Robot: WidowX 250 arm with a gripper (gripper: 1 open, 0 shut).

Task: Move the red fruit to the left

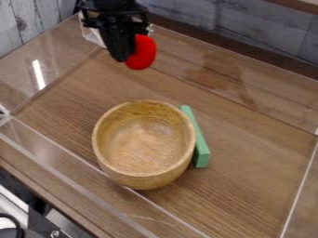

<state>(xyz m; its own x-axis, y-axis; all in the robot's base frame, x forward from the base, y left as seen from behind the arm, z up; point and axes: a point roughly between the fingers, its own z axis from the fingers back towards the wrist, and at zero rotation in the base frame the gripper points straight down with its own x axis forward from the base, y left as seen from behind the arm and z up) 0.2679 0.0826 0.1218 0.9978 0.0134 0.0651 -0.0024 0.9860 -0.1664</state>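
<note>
The red fruit [143, 53] is a small bright-red ball hanging above the table at the back left. My gripper [133, 52] is a black tool coming down from the top edge, shut on the red fruit, which sticks out at its lower right. The fruit's leafy top is hidden by the fingers. The fruit is well above and behind the wooden bowl [145, 142].
A flat green block [195, 136] lies against the bowl's right side. Clear plastic walls [44, 70] enclose the wooden table. A small clear bracket [97, 30] stands at the back left corner. A grey wall runs behind.
</note>
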